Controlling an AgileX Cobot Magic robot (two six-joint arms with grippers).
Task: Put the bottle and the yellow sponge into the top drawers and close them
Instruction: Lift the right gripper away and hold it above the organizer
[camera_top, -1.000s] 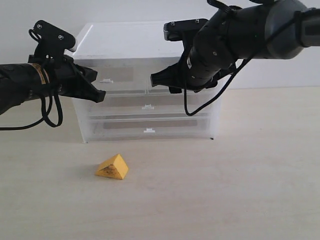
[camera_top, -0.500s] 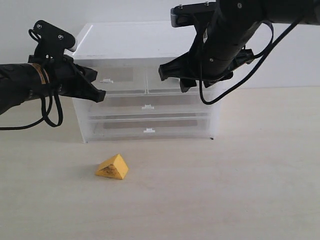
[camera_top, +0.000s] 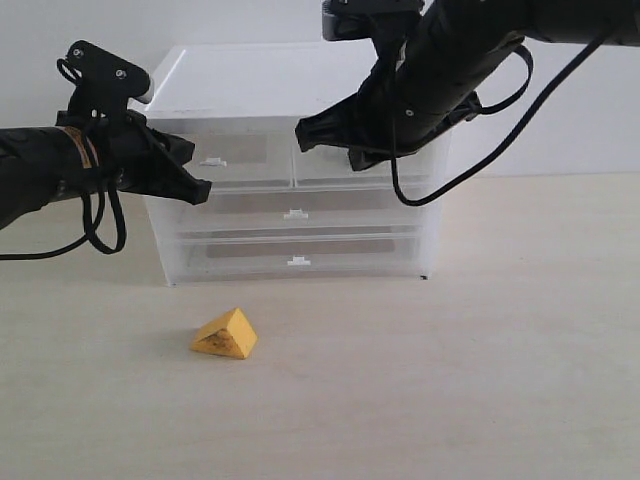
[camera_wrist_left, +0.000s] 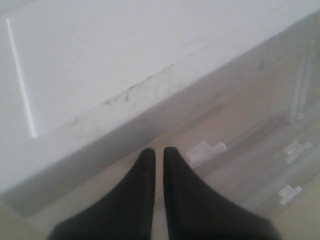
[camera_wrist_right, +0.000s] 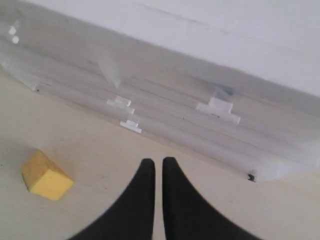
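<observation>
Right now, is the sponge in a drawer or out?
Out: the sponge lies on the table, in front of the cabinet.

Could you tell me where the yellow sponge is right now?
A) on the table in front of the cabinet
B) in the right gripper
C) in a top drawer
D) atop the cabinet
A: the yellow sponge lies on the table in front of the cabinet.
</observation>
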